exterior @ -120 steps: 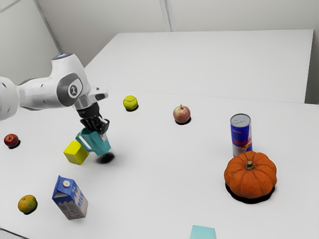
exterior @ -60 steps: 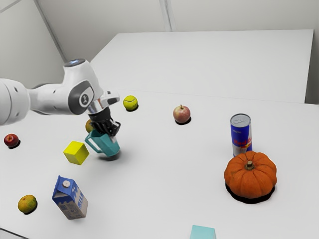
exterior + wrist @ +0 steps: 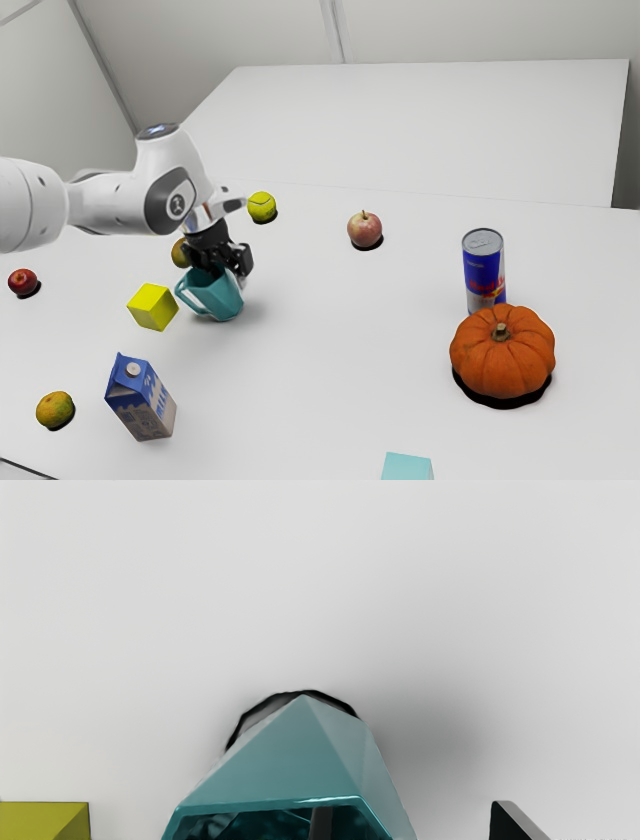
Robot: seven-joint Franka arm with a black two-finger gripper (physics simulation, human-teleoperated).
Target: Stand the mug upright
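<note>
The mug (image 3: 222, 297) stands near upright on the desk (image 3: 320, 370), its mouth up and its handle toward nine o'clock on the exterior view's dial, where twelve is the far side; whether its base sits flat I cannot tell. The tool (image 3: 226, 272) is open at the mug's mouth: in the wrist view one finger (image 3: 321, 825) reaches inside the mug, and the other is outside, apart from the wall. Taking the mug as the dial's centre, the yellow cube (image 3: 152, 307) is near at nine, with the red apple (image 3: 22, 281) farther out that way. A partly hidden fruit (image 3: 180, 254) lies at eleven, the ball (image 3: 262, 207) at one, the pale apple (image 3: 365, 229) at two. Well apart, near three, are the can (image 3: 483, 265) and pumpkin (image 3: 502, 355). The teal block (image 3: 407, 468) is between four and five, the carton (image 3: 142, 400) at seven, the orange (image 3: 55, 410) at eight.
</note>
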